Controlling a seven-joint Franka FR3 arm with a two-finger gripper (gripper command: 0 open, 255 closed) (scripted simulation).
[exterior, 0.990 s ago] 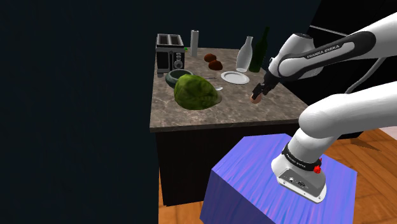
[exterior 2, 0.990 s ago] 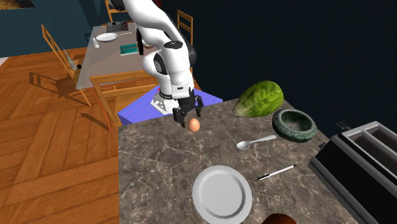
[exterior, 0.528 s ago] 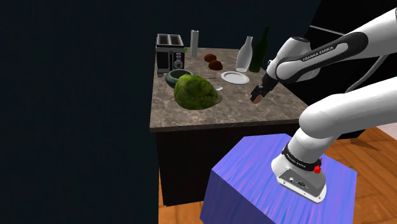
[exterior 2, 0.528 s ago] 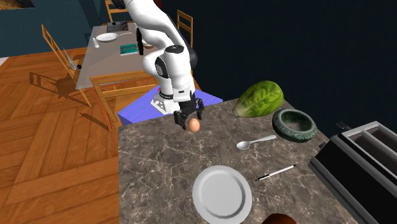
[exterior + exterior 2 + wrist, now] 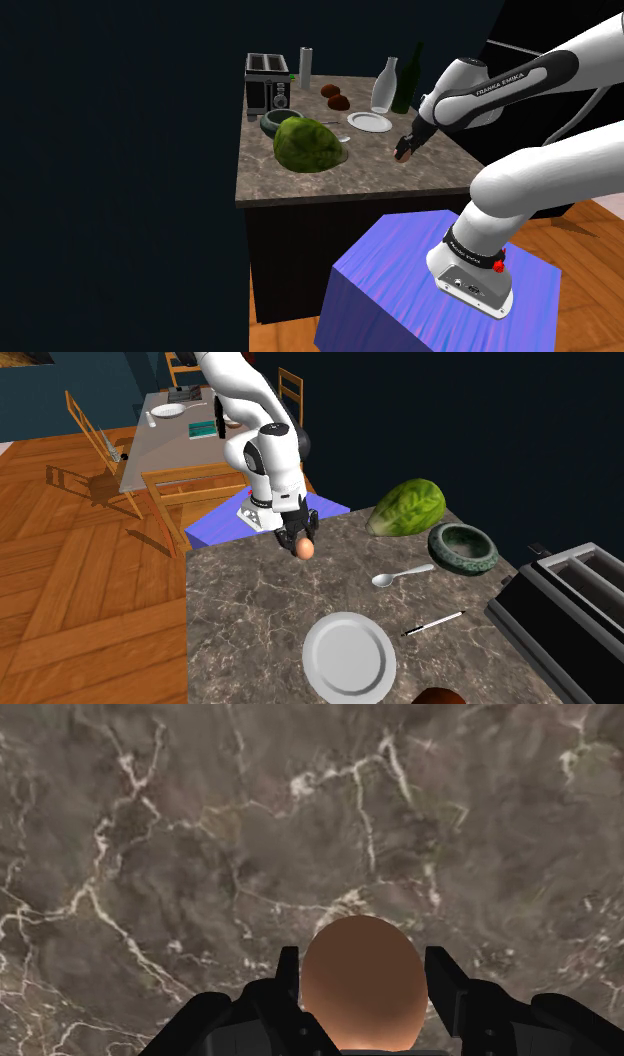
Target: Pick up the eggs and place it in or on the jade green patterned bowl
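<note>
Drew gripper (image 5: pixel 300 539) fingers (image 5: pixel 447 989) inward since half a second earlier, pinched brown egg (image 5: pixel 364 979) over marbled counter (image 5: pixel 200 854), well apart from green bowl (image 5: pixel 455 561).

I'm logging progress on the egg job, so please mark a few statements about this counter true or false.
1. The brown egg sits between the fingers of the claw. True.
2. The egg already lies in the green bowl. False: it is down at the marble countertop, in the claw and well apart from the bowl.
3. A spoon lies on the countertop near the bowl. True.
4. The white plate has food on it. False: the plate is bare.
</note>
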